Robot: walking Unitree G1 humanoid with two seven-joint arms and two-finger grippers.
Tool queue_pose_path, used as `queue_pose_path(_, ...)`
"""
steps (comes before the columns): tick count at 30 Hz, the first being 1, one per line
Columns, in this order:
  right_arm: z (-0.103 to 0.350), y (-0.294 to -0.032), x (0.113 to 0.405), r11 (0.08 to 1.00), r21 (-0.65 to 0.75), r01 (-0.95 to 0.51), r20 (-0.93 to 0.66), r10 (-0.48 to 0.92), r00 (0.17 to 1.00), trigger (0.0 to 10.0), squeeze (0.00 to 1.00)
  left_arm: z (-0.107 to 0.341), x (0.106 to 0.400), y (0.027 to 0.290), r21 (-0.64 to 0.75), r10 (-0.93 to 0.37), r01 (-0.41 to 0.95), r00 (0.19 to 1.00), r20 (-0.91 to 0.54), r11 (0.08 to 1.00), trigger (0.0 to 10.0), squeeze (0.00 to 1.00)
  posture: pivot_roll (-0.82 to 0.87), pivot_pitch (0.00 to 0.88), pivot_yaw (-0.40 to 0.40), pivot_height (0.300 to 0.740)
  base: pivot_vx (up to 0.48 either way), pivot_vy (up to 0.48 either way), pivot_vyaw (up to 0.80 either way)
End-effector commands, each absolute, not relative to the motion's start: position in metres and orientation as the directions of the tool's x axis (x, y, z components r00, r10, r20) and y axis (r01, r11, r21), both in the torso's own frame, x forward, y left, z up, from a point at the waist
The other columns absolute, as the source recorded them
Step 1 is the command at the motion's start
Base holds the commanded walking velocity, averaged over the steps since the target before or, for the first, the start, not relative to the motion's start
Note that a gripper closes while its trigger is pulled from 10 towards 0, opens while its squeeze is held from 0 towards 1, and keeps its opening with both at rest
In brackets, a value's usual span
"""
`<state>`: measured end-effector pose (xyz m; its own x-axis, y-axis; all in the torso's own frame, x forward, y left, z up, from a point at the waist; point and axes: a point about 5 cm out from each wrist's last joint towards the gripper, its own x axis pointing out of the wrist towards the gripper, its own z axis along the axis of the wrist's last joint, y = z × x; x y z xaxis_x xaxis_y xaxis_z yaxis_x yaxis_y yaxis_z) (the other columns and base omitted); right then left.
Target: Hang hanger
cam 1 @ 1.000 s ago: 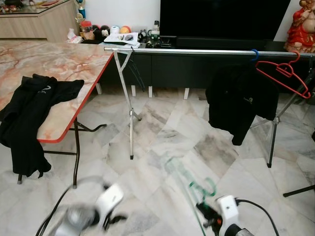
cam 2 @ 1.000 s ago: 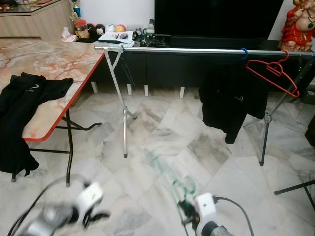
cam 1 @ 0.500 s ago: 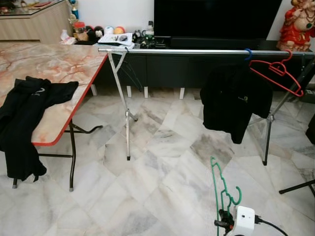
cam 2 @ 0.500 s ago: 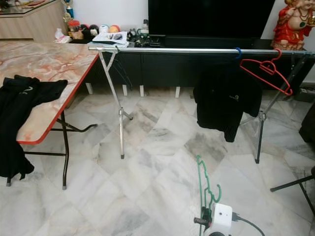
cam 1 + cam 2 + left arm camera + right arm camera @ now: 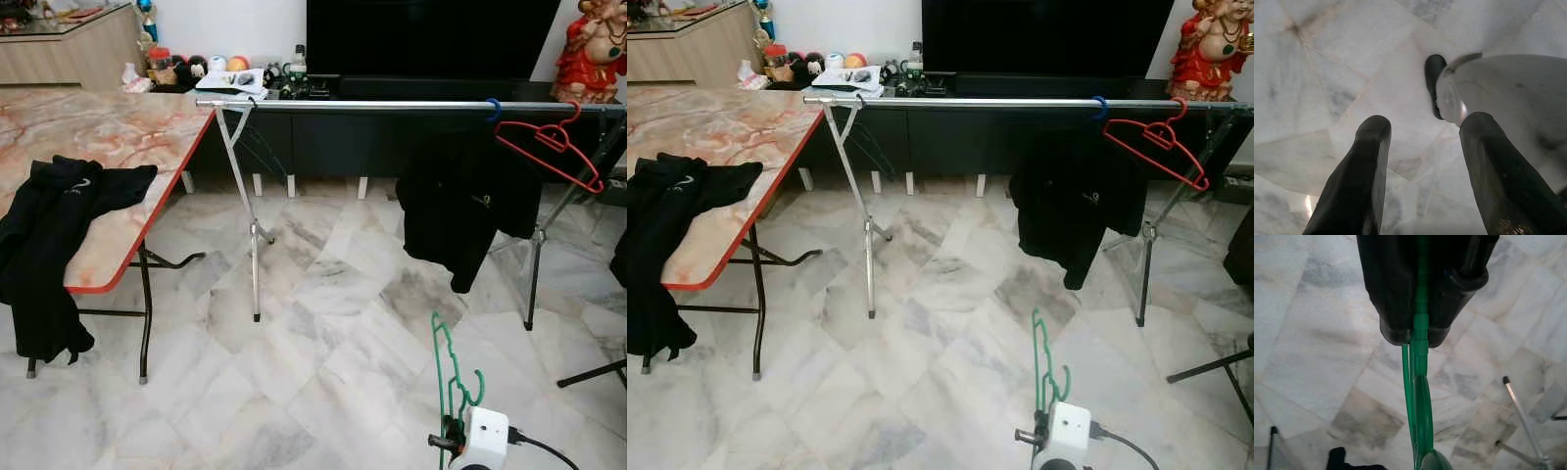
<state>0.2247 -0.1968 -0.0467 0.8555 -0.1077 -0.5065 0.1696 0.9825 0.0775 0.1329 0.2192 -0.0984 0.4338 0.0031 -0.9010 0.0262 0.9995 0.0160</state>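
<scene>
A thin green hanger (image 5: 447, 370) stands upright low in front of me, hook (image 5: 468, 392) on its right side. My right gripper (image 5: 447, 446) is shut on its lower part; the right wrist view has the two black fingers (image 5: 1393, 308) clamped on the green bar (image 5: 1420, 401). Well ahead and higher runs the silver drying-rack rail (image 5: 372, 104). A red hanger (image 5: 554, 147) and a black garment (image 5: 465, 211) on a blue hook hang at its right end. My left gripper (image 5: 1420, 142) hangs open over the marble floor.
A marble-top folding table (image 5: 127, 127) with a black jacket (image 5: 59, 225) draped over its edge stands on the left. The rack's legs (image 5: 253, 235) stand on the floor, a black stand leg (image 5: 593, 372) lies right. A dark TV cabinet (image 5: 343, 137) and red statue (image 5: 598, 49) sit behind.
One second ago both arms were blurred and the hanger lay tilted; now the hanger is upright in the right gripper and the left arm has dropped out of the eye views.
</scene>
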Motion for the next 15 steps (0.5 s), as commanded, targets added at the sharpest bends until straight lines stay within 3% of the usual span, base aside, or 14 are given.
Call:
queue_pose_path(1,-0.046,-0.1943,0.2258,0.984,0.074,0.164,-0.502,-0.105,0.859,10.0,0.0,-0.1014,0.1244,0.2198,0.015,0.01,0.009,0.408,-0.913,1.0,10.0,0.0,0.04,0.0,0.024,0.74,0.255,0.0,0.0)
queue_pose_path(15,-0.0467,-0.188,0.2261,0.989,0.059,0.136,-0.503,-0.088,0.86,10.0,0.0,-0.1034,0.1175,0.2212,0.019,0.009,0.021,0.387,-0.922,1.0,10.0,0.0,0.05,0.0,0.031,0.74,0.283,0.0,0.0)
